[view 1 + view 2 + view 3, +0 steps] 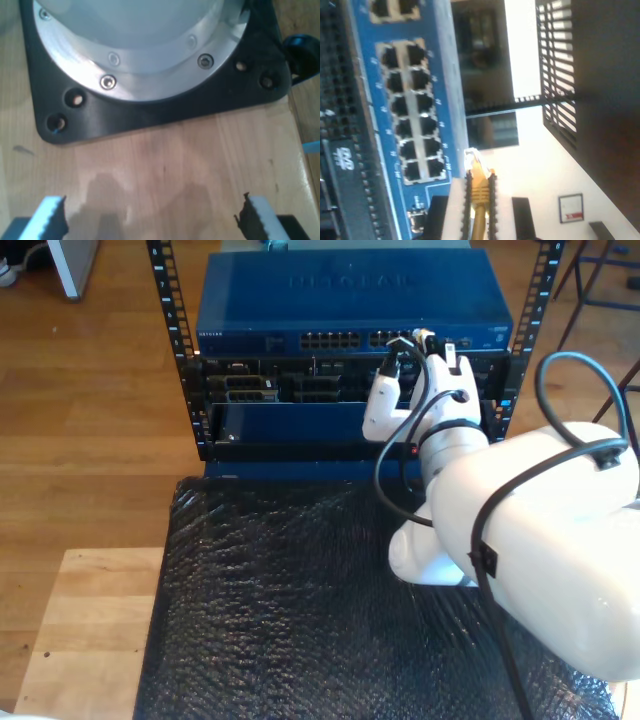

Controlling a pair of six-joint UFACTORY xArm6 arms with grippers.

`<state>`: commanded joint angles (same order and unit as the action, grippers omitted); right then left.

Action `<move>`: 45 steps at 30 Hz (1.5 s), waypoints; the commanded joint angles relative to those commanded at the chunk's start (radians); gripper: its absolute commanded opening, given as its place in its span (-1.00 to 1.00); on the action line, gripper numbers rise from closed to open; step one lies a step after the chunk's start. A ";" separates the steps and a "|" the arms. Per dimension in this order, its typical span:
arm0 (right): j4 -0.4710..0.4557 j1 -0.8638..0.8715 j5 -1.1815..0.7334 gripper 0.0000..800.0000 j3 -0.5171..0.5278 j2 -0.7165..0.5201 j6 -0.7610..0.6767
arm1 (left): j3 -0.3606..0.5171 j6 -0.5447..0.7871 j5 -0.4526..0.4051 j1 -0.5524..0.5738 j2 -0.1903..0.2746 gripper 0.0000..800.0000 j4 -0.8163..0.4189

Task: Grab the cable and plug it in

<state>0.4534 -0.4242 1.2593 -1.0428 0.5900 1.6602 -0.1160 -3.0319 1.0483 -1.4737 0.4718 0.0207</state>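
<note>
Beside the blue switch (415,115), your second pincer (479,200) grips the cable (480,192) by its plug (471,159), grabbed but not yet plugged in; your first pincer (150,215) hangs wide.

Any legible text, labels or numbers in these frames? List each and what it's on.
"NETGEAR": faint raised lettering on the top of the blue switch, exterior view; only partly legible.
Small white print beside the switch ports: too blurred to read.
White logo on the dark unit next to the switch: unreadable.
Framed sign on the wall: too small to read.
</note>
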 joint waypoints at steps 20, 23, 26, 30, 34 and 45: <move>0.138 -0.043 0.069 -1.00 0.003 0.005 0.083 | 0.000 0.000 0.000 0.000 -0.002 1.00 0.002; 0.161 -0.049 0.069 -1.00 0.002 0.008 0.083 | 0.000 0.000 0.000 0.000 0.000 1.00 0.002; 0.190 -0.058 0.068 -1.00 -0.002 0.014 0.083 | 0.000 -0.002 0.000 0.000 -0.002 1.00 0.000; 0.195 -0.061 0.068 -1.00 -0.002 0.015 0.081 | 0.000 0.000 0.000 0.000 -0.002 1.00 0.000; 0.195 -0.061 0.068 -1.00 -0.003 0.015 0.078 | 0.000 0.000 0.000 0.000 0.000 1.00 0.002; 0.193 -0.063 0.061 -1.00 -0.015 0.029 0.075 | 0.000 0.000 0.000 0.000 0.000 1.00 0.002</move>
<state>0.6467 -0.4872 1.3207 -1.0581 0.6191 1.7354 -0.1160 -3.0319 1.0483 -1.4737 0.4718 0.0222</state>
